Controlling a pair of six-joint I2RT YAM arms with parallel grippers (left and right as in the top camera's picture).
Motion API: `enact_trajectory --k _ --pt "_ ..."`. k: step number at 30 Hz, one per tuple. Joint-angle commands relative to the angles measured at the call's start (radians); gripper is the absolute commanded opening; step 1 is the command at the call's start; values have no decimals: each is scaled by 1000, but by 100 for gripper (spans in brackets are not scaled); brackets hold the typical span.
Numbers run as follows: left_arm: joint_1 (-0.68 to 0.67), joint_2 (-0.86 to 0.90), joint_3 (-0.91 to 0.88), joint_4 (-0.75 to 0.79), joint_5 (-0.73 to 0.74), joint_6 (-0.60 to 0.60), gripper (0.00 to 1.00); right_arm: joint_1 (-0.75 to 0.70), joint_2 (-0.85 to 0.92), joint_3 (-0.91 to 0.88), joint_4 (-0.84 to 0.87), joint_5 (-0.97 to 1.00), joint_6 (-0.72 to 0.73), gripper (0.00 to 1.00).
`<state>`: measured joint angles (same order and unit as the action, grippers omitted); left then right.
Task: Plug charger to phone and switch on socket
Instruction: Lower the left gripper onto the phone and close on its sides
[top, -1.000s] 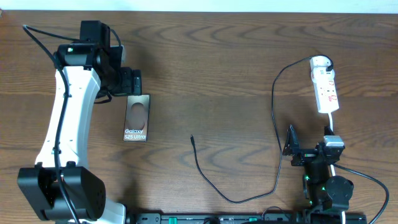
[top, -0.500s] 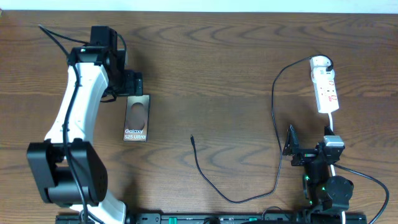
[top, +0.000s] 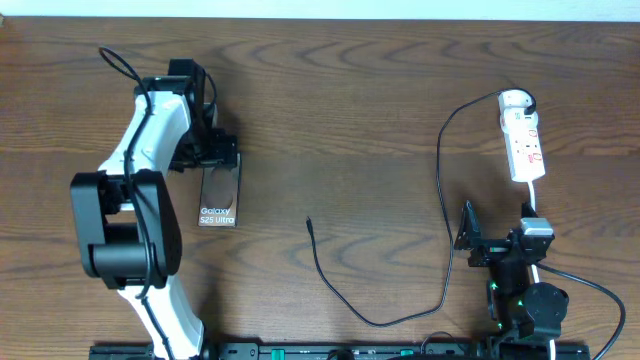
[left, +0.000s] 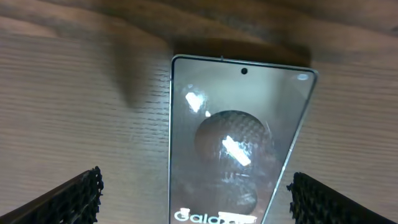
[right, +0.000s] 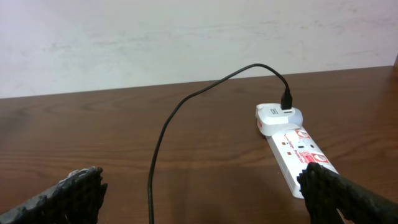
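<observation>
Two arms stand at the bench in the overhead view. The left jaws hang over the far end of the phone, at left; they do not touch it. The charger lies with its tip free mid-bench, its cable running right to the socket.

Left wrist view: jaws spread wide, phone right of centre between them, its lettered end cut off.

Right wrist view: jaws spread, socket ahead at right, its near end hidden behind one fingertip.

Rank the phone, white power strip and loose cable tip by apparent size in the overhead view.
1. Phone and power strip: too close to rank; the strip looks longer, the phone wider.
2. Connector tip of the charger: clearly smallest.
</observation>
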<state>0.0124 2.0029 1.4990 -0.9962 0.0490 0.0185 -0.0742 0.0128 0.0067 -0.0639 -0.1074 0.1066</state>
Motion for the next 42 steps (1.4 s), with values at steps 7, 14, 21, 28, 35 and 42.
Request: enact_trajectory --k 7,14,21,28,35,42 --pt "2 16 -5 -47 -2 -12 94 6 -4 0 -5 0 12 99" --pt "-3 16 -7 -72 36 -10 94 6 -4 0 -5 0 12 99" --pt "-31 12 -37 -40 32 -1 94 6 -4 0 -5 0 12 99" --pt "-31 -70 -147 43 -1 -23 94 6 -4 0 -5 0 12 99" --pt "-32 -151 -234 111 4 -23 94 6 -4 0 -5 0 12 99" --pt "-32 -153 -327 232 18 -23 94 6 -4 0 -5 0 12 99"
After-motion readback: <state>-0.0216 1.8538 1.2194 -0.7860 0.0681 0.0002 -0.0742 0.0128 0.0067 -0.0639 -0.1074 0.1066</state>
